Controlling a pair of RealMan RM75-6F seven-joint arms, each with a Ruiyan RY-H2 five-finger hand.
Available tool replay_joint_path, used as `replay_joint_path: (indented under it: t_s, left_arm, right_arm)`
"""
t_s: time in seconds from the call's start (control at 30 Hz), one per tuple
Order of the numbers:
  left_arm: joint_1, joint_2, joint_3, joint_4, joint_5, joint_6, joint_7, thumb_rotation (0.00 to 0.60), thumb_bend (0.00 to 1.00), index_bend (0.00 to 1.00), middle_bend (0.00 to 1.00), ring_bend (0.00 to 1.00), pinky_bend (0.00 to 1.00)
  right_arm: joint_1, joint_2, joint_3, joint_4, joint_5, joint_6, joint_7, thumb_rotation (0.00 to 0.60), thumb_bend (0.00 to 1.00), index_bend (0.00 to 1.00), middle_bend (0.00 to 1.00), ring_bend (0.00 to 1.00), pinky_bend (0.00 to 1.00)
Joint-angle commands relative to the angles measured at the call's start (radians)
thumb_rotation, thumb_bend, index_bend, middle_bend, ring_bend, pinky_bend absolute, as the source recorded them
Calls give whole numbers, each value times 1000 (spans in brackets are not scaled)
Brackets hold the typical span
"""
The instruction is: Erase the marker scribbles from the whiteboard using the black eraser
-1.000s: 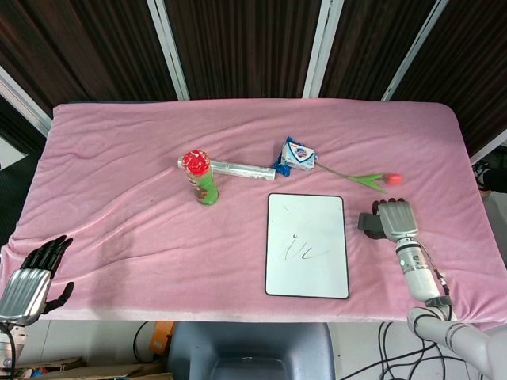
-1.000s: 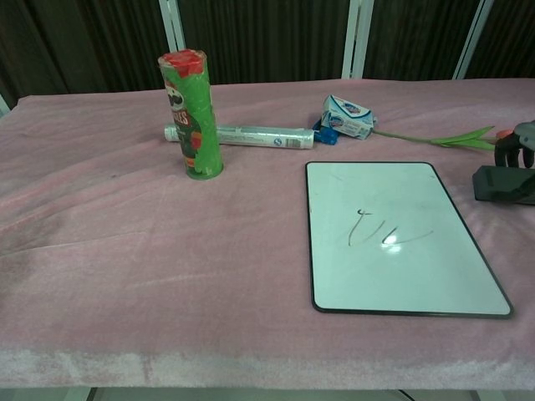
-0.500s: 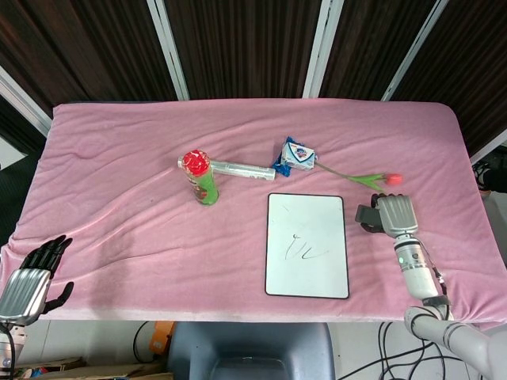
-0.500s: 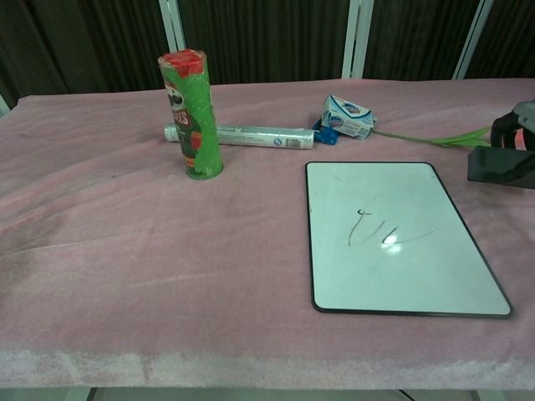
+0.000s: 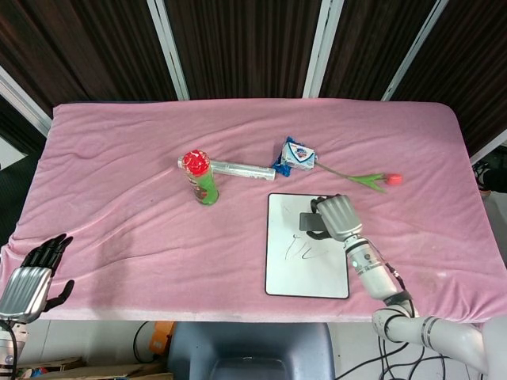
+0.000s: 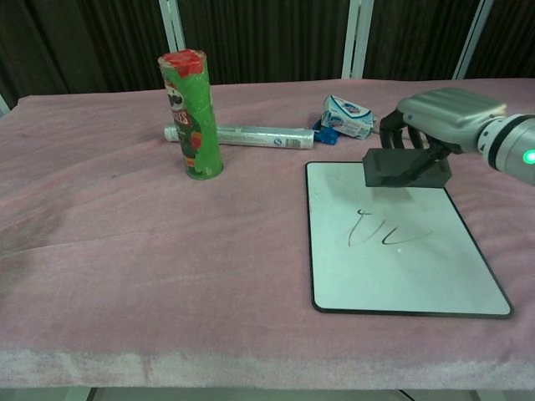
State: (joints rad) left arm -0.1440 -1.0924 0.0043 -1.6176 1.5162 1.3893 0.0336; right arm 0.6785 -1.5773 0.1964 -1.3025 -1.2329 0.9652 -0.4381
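The whiteboard (image 5: pixel 306 273) (image 6: pixel 410 276) lies flat on the pink cloth right of centre, with dark scribbles (image 5: pixel 299 250) (image 6: pixel 380 231) near its middle. My right hand (image 5: pixel 336 216) (image 6: pixel 439 113) grips the black eraser (image 5: pixel 310 222) (image 6: pixel 405 168) and holds it over the board's upper part, just above the scribbles and off the surface in the chest view. My left hand (image 5: pixel 32 278) hangs at the table's near left corner, fingers apart, holding nothing; only the head view shows it.
A green chips can (image 5: pixel 203 178) (image 6: pixel 191 115) stands left of the board, a silver tube (image 5: pixel 242 169) (image 6: pixel 251 135) lying behind it. A blue-white packet (image 5: pixel 297 155) (image 6: pixel 349 117) and an artificial flower (image 5: pixel 372 180) lie past the board's far edge.
My right hand has lifted the eraser from the cloth right of the board and carried it leftward over the board's upper half. My left hand has stayed put.
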Motion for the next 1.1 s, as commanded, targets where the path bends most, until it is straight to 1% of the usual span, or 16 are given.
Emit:
replay_joint_path:
  t_s: [0.03, 0.2, 0.37, 0.7, 0.87, 1.1]
  left_arm:
    - [1, 1, 0, 0, -1, 0, 0, 600, 396, 0, 36, 69, 158]
    - [1, 1, 0, 0, -3, -1, 0, 600, 396, 0, 36, 69, 159]
    - [3, 3, -2, 0, -5, 4, -3, 600, 396, 0, 36, 70, 158]
    - [3, 3, -3, 2, -6, 4, -6, 600, 395, 0, 36, 70, 158]
    - [2, 1, -3, 1, -8, 0, 0, 600, 396, 0, 36, 70, 158]
    - [2, 0, -1, 0, -4, 0, 4, 600, 396, 0, 36, 70, 158]
  right_arm:
    - [59, -52, 4, -27, 69, -46, -122, 600, 425, 994, 723, 615, 678]
    - [94, -99, 4, 6, 123, -70, -183, 600, 425, 994, 723, 615, 678]
    - [120, -138, -7, 55, 144, -73, -236, 600, 426, 994, 723, 615, 678]
    - [121, -142, -19, 80, 150, -58, -220, 600, 426, 994, 723, 615, 678]
    - [112, -126, -38, 60, 137, -57, -201, 600, 425, 994, 724, 615, 678]
    - [71, -68, -96, -19, 78, -37, -150, 600, 425, 994, 725, 616, 678]
